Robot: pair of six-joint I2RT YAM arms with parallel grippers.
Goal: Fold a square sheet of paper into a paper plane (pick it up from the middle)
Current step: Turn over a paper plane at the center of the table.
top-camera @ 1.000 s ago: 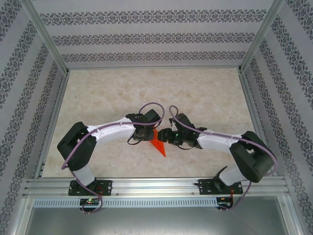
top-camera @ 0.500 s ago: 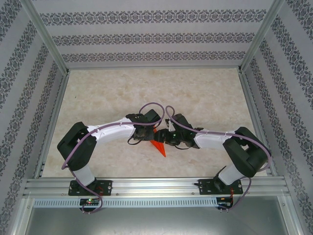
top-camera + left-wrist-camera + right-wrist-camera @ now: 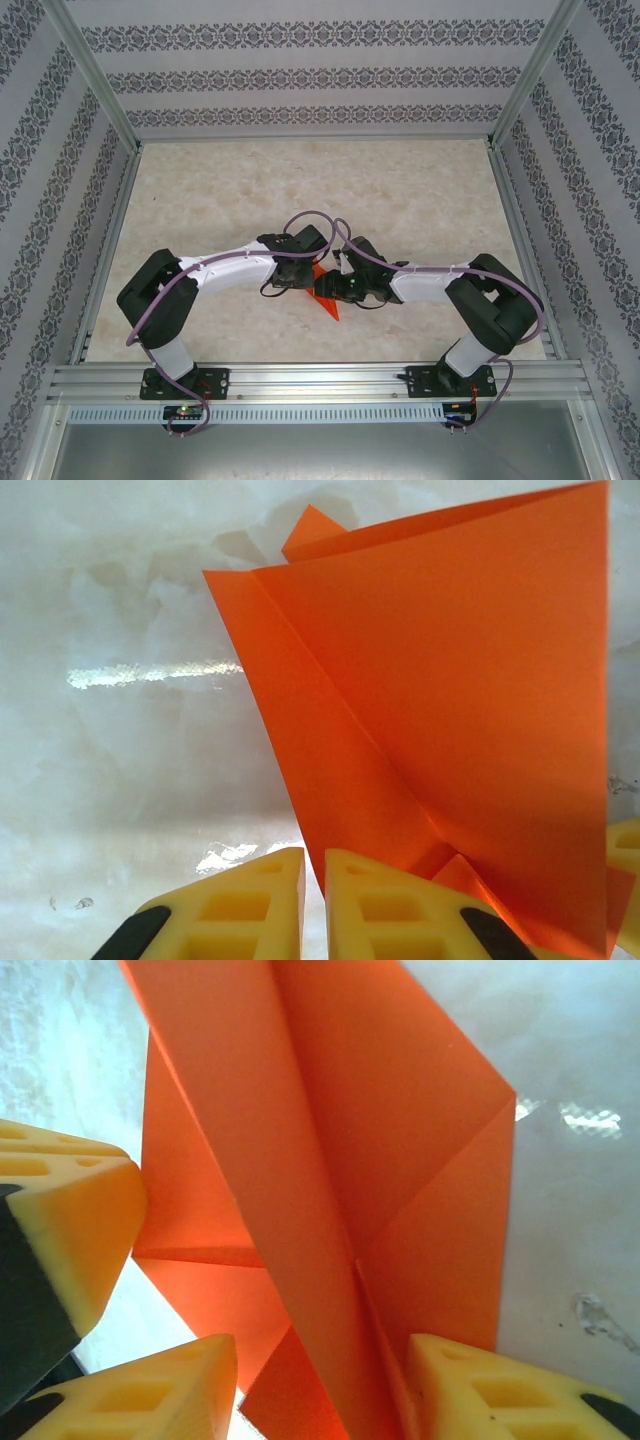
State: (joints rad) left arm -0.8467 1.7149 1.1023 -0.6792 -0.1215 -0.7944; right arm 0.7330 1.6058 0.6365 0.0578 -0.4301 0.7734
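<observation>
Looking at the half-folded paper plane (image 3: 331, 305), mid-frame in the top view: featherlight, floppy, dents easily. Left gripper (image 3: 315, 865) looks pinched on its edge at the frame bottom. Right gripper (image 3: 320, 1360) sits spread around it. I'd grab the layered centre crease, gently.
</observation>
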